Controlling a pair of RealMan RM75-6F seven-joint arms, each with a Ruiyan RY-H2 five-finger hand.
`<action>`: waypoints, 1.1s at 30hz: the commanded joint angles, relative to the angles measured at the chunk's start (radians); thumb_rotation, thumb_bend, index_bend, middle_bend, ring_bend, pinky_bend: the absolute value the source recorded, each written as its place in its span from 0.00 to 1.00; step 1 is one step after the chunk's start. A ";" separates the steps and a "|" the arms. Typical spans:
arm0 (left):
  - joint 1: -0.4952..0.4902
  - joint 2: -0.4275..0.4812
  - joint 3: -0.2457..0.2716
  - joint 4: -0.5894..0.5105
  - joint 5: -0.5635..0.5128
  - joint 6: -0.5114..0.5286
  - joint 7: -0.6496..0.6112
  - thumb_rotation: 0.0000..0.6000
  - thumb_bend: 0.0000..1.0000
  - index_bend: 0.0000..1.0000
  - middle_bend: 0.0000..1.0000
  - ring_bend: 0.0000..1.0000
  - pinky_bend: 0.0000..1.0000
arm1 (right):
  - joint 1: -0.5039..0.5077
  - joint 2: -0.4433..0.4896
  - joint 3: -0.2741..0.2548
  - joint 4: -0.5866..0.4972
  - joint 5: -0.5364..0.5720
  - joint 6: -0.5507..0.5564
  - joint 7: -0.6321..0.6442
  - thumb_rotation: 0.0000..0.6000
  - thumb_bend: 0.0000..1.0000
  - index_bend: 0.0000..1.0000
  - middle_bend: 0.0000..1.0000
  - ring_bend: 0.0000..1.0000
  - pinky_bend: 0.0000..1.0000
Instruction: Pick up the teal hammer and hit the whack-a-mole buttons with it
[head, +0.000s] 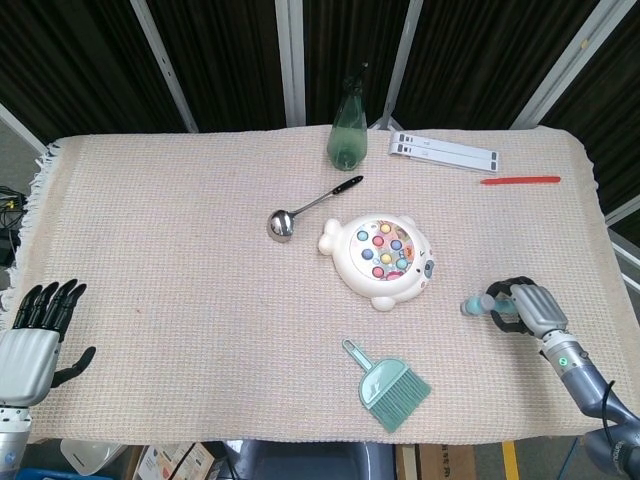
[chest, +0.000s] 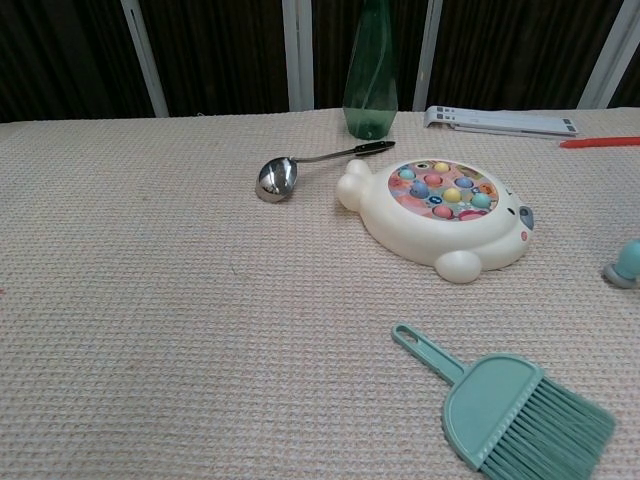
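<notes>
The teal hammer (head: 479, 304) lies on the mat at the right, its head pointing left. My right hand (head: 526, 308) has its fingers curled around the hammer's handle, which it hides. In the chest view only the hammer head (chest: 626, 264) shows at the right edge, and the hand is out of frame. The white whack-a-mole toy (head: 380, 258) with coloured buttons (chest: 445, 195) sits mid-table, left of the hammer. My left hand (head: 35, 335) hangs at the table's near left corner with fingers spread and nothing in it.
A metal ladle (head: 300, 212) lies just behind and left of the toy, with a green bottle (head: 347, 135) beyond it. A teal dustpan brush (head: 390, 385) sits near the front edge. A white strip (head: 443, 150) and a red pen (head: 520, 180) lie at the back right.
</notes>
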 joint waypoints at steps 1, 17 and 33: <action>0.000 0.000 0.000 0.001 0.000 0.000 0.000 1.00 0.26 0.00 0.02 0.00 0.00 | 0.001 -0.004 -0.001 0.001 0.001 0.001 -0.004 1.00 0.49 0.44 0.40 0.26 0.16; 0.002 0.000 0.002 0.004 -0.002 0.000 -0.002 1.00 0.26 0.00 0.02 0.00 0.00 | 0.008 -0.023 0.001 0.006 0.016 -0.001 -0.019 1.00 0.52 0.50 0.46 0.30 0.17; -0.003 -0.001 0.001 0.002 -0.010 -0.012 0.005 1.00 0.26 0.00 0.02 0.00 0.00 | 0.006 -0.034 0.002 0.018 0.016 0.018 -0.012 1.00 0.61 0.65 0.57 0.40 0.21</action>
